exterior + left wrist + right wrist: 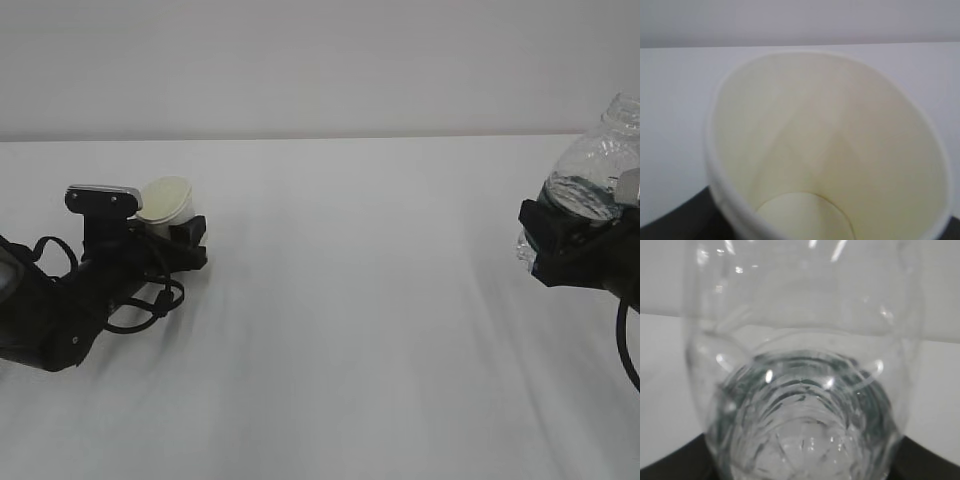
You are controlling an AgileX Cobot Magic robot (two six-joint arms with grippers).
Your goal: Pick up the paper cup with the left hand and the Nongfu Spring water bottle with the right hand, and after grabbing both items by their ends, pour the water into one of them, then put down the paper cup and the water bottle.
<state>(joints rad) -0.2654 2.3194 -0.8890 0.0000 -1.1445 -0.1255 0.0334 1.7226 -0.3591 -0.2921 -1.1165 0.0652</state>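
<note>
One paper cup [166, 200] is seen at the left of the bare white worktop [350, 300], gripped between the jaws of the left claw [185, 232], and one water bottle [592, 180] is clamped by the right claw [560, 240] at the far right.

No lettering, brand, number or sign can be read in any of the views. The bottle [598, 170] shows only clear ribbed plastic with a dark band seen through it, no legible words. The paper cup [825, 150] is plain inside and out. The black arm [60, 300] carries no marking that can be made out here.
</note>
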